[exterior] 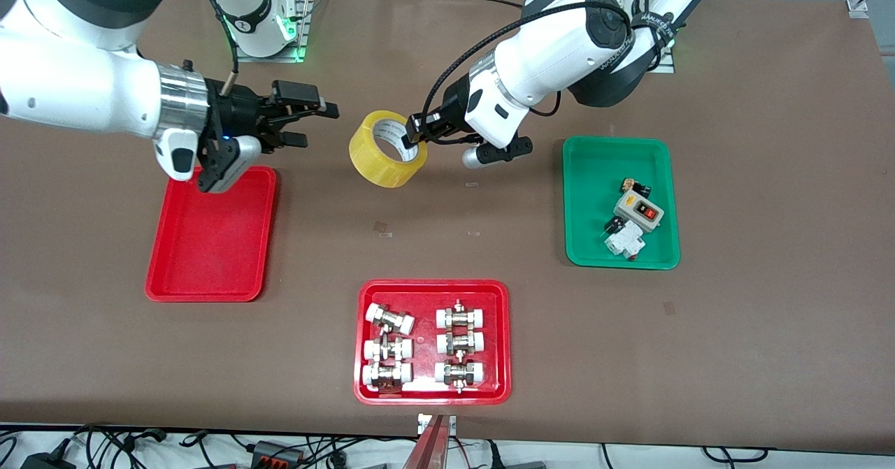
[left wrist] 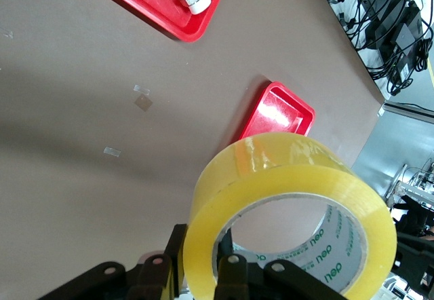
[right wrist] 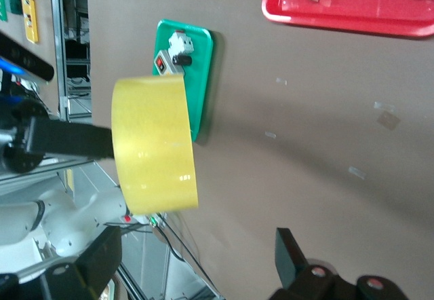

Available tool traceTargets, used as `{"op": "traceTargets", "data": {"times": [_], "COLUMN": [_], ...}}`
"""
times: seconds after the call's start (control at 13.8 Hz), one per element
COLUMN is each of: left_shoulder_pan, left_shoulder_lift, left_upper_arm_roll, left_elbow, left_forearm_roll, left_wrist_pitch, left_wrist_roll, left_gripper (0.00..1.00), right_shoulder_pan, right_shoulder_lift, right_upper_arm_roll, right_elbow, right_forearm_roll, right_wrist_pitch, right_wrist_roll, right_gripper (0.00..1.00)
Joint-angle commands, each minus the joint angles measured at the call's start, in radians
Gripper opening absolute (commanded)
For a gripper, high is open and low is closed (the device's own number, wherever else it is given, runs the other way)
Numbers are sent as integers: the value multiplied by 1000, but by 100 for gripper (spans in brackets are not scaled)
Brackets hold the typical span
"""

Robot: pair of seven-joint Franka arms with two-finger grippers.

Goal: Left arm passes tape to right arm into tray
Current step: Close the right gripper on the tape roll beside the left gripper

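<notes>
**Yellow tape held in mid-air between the two grippers**

Yellow and translucent, the tape (exterior: 387,149) is held off the table by the left gripper (exterior: 417,138), whose jaws are closed on the roll's wall, one finger inside the whitish core and one outside. The roll is carried over the bare brown table (exterior: 447,231), about midway along its length and toward the edge where the arm bases stand. In the left wrist view the tape (left wrist: 291,212) is seen close up, with the gripper's black fingers (left wrist: 234,283) at its lower rim and green print on the inner core.

The right gripper (exterior: 297,121) is held at a slant just beside the tape, toward the right arm's end of the table, over the table surface by the tray's corner. Its jaws are spread wide and nothing is gripped. In the right wrist view the tape (right wrist: 154,145) is framed ahead of the open fingers (right wrist: 293,259).

The tray (exterior: 210,238) is lying flat near the right arm's end of the table, well apart from the tape. A green tray (exterior: 594,175) of small electrical parts is placed near the left arm's end. A red tray of white-capped fittings (exterior: 503,343) is set near the middle of the table edge closest to the front camera.
</notes>
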Motion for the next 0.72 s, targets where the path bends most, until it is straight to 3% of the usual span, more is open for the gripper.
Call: {"op": "traceTargets", "data": {"times": [0.0,0.65], "left_shoulder_pan": [1,2], "left_shoulder_lift": [2,1], "left_upper_arm_roll": [-5,-5], "left_elbow": [17,16], "left_forearm_roll": [-23,-23], "left_wrist_pitch": [3,-1], "left_wrist_roll": [1,1], "left_gripper": [3,3], "right_shoulder_pan": [36,70], "right_shoulder_lift": [32,95], "right_upper_arm_roll": [-8,-8], "right_elbow": [29,77], "right_forearm_roll": [47,69], "right_wrist_pitch": [36,96], "right_wrist_roll": [-17,-11], "right_gripper": [100,100]}}
